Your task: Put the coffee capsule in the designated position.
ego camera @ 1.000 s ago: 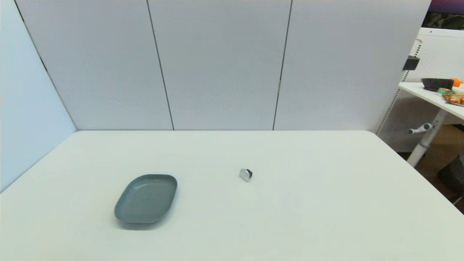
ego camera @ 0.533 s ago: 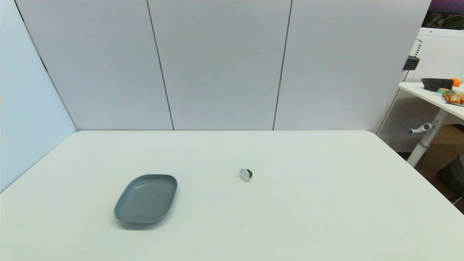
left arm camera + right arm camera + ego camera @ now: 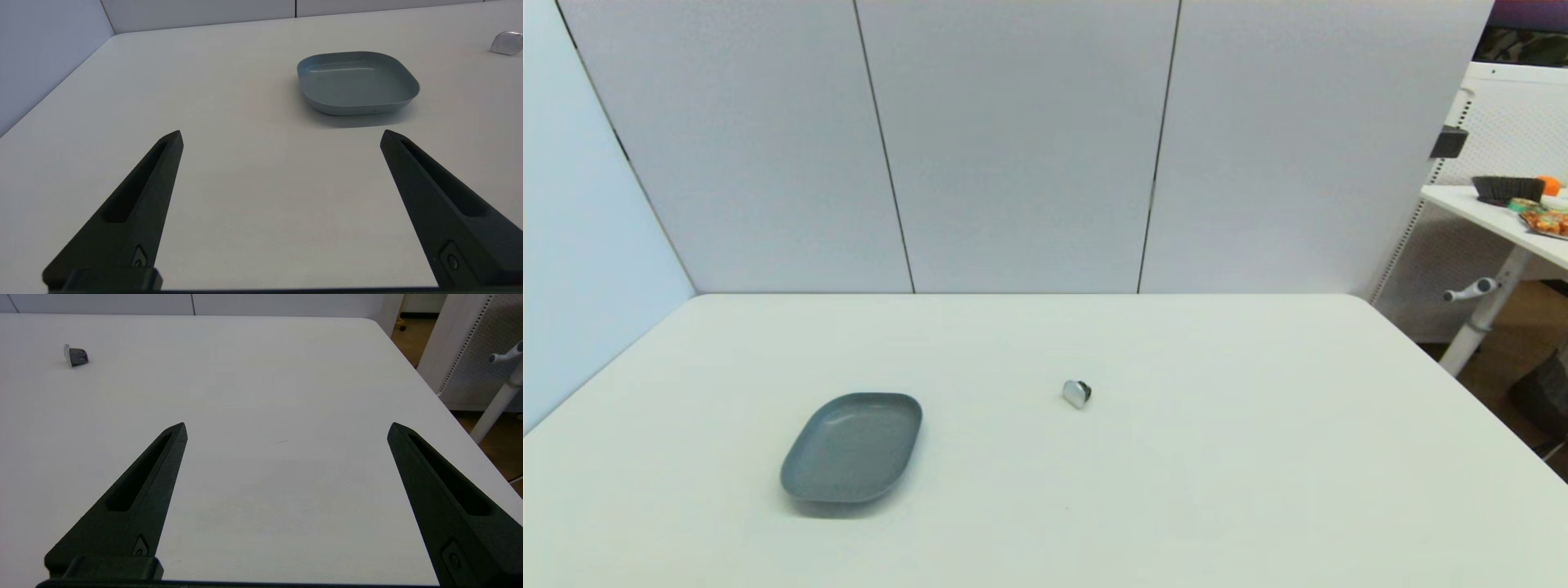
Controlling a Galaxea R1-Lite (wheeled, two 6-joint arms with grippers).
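The coffee capsule (image 3: 1076,394) lies on its side near the middle of the white table (image 3: 1258,457), silver foil face toward the front left; it also shows in the left wrist view (image 3: 506,43) and the right wrist view (image 3: 75,356). A grey-blue dish (image 3: 853,447) sits to its left, empty, and appears ahead of the left gripper (image 3: 282,136). Both arms are parked near the table's front, out of the head view. The left gripper is open, short of the dish. The right gripper (image 3: 288,428) is open over bare table, far from the capsule.
White partition panels (image 3: 1013,147) close off the back and left of the table. Past the table's right edge stands a second table (image 3: 1503,214) holding a dark bowl and food items, with a white pegboard behind it.
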